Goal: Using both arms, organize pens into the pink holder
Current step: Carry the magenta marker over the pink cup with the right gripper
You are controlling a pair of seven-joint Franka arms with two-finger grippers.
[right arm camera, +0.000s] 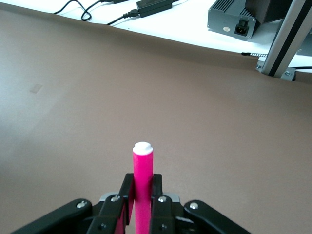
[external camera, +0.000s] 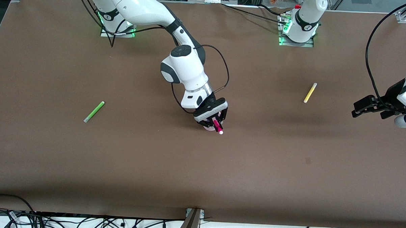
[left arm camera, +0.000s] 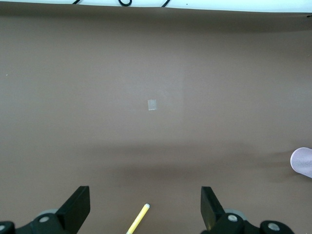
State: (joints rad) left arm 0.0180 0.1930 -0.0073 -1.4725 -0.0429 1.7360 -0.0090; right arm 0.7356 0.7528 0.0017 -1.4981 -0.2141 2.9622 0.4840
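- a lime green pen lies flat on the brown table toward the right arm's end. it is thin and smooth with a pale tip.
- the right gripper is over the middle of the table. its fingers are squeezed tight on the magenta-pink pen, near the pen's middle, and the white tip sticks out past them.
- the pink holder peeks out just under that gripper. it is a small round cup you can half see through, and most of it is hidden.
- i think the pens are light, hard and a bit slippery, so they could roll. the middle looks like the best place to grab one.
- i think the cup is light too and could tip if a pen bumps its rim.
- a yellow pen lies flat toward the left arm's end, well apart from the cup.
- the left gripper waits in the air at that end, over the table, with its fingers spread wide and nothing in them.
- i cannot see the dark purple pen.
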